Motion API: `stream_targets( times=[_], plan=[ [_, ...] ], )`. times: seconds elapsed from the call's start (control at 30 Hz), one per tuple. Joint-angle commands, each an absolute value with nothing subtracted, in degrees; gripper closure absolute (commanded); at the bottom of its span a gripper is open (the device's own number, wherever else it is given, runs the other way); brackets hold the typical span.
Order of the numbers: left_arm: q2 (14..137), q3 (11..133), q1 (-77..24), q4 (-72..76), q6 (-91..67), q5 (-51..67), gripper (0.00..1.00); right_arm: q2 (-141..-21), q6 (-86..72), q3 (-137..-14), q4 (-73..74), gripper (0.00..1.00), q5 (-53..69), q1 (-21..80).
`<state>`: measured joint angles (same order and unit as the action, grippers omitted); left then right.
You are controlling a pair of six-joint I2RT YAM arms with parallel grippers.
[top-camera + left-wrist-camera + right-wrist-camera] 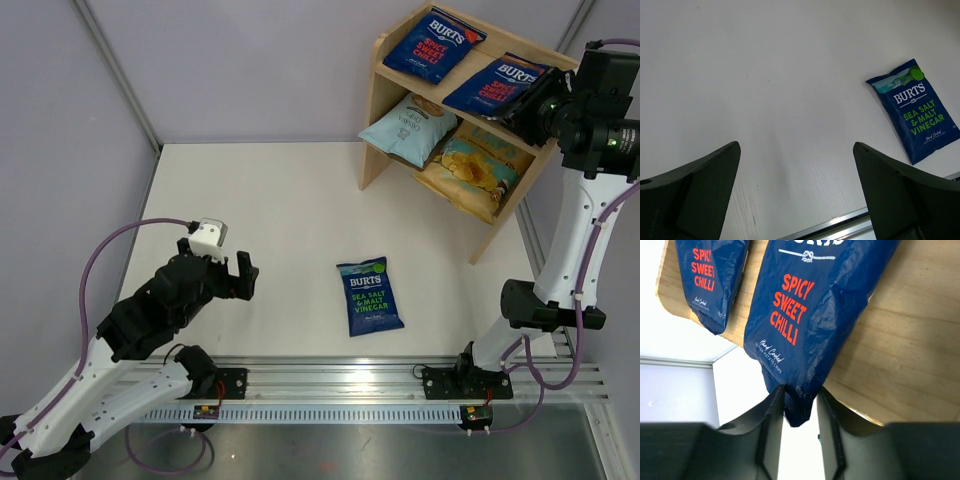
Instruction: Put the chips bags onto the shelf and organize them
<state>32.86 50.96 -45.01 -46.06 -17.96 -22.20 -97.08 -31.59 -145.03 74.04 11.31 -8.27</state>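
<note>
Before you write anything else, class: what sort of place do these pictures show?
Probably a robotics lab test cell, not a shop: a left arm and right arm bolted to a metal rail at a white table, plain panel walls, one small wooden shelf as a prop.

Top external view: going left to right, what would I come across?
Black two-finger left gripper, open → small dark-blue green-lettered Burts chips bag on the white table → larger yellow-and-teal chips bag on the light wooden shelf's lower tier → black right gripper pinching a dark-blue red-lettered chips bag.
</note>
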Motion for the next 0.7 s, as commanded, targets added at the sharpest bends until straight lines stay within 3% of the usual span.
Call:
stream_targets(
  times=[0.0,0.27,0.67],
  plan=[
    [33.05,50.54,-45.0,-42.63,-17.05,-20.57,0.01,-94.83,-29.09,-145.46,74.36,0.63,9.84,-8.61],
    [32.87,50.28,-45.09,-42.63,-17.05,-20.48,0.01,-96.85,-29.18,-144.15,71.9,0.74,12.65,-8.61],
    [32.78,50.19,-45.09,-42.63,-16.79,-20.48,0.01,-101.51,-30.94,-145.28,67.5,0.78,19.16,-8.61]
  ],
)
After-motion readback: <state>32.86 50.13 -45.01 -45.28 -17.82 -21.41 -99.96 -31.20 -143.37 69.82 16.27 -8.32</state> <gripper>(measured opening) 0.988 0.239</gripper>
